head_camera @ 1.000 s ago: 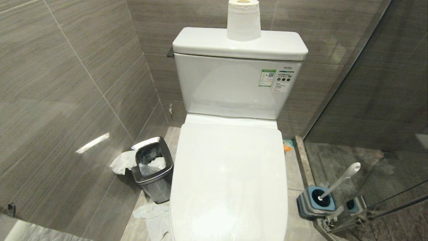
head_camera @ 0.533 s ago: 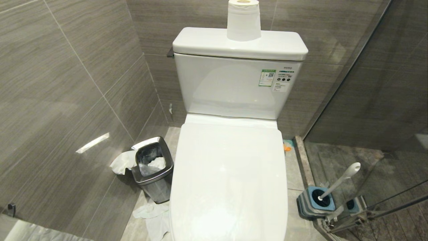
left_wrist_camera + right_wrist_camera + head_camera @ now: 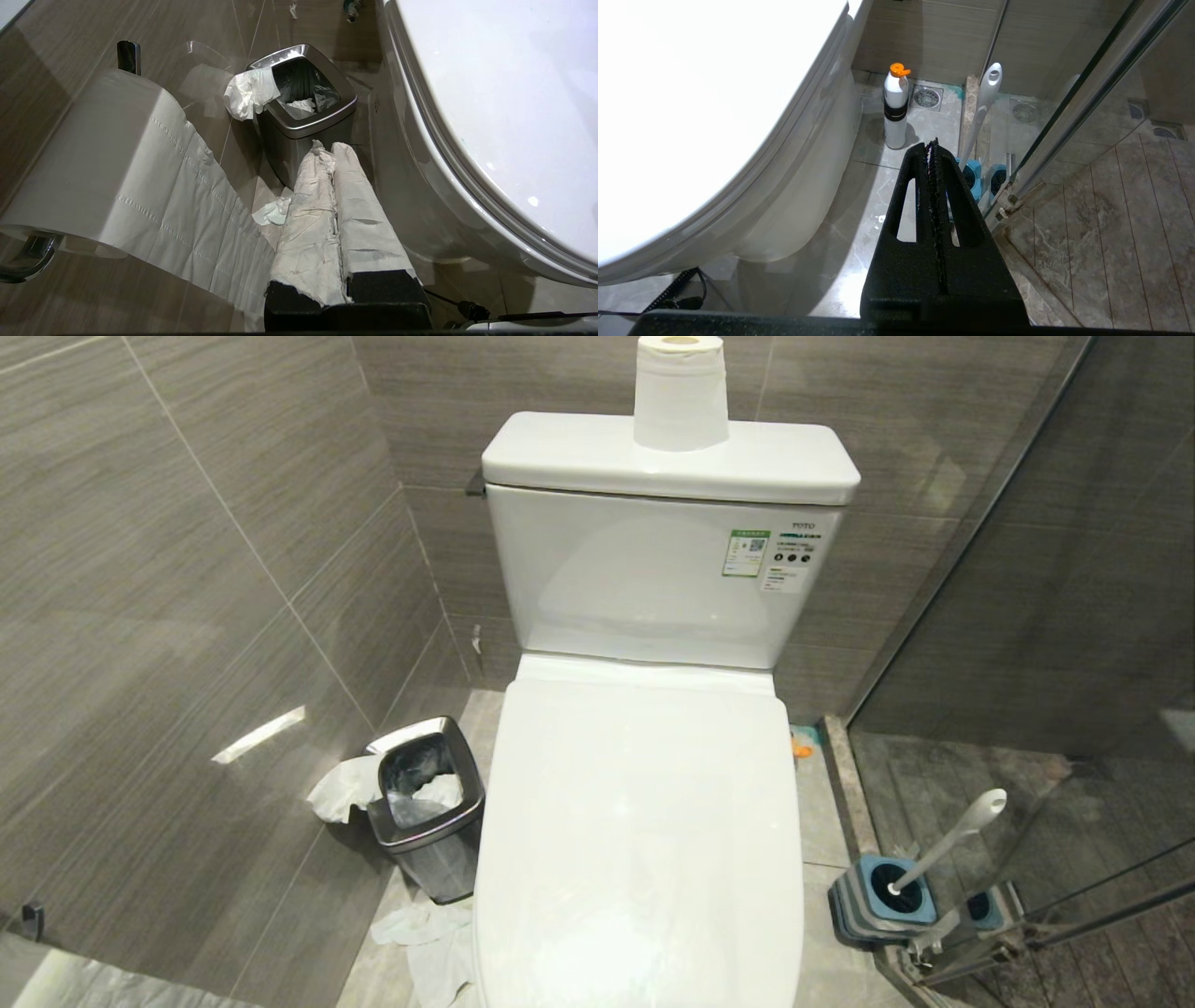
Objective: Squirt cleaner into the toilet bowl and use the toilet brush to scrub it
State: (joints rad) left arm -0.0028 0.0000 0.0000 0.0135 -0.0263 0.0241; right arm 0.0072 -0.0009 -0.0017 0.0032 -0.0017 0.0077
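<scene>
Beside toilet, orange-capped bottle (image 3: pixel 895 109), head and wrist.

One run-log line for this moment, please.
toilet lid closed | toilet brush in holder | left end effector shut, empty | right end effector shut, empty

- My head camera looks forward and steeply down from above the closed toilet lid (image 3: pixel 644 840), tank (image 3: pixel 653 579) at the top of the frame.
- My left wrist camera sits low behind my left claw (image 3: pixel 329 147), facing the steel bin (image 3: pixel 303 121); the head view shares it.
- My right wrist camera, low behind my right claw (image 3: pixel 933 144), faces the toilet brush (image 3: pixel 983 109), shared too (image 3: pixel 948 845).
</scene>
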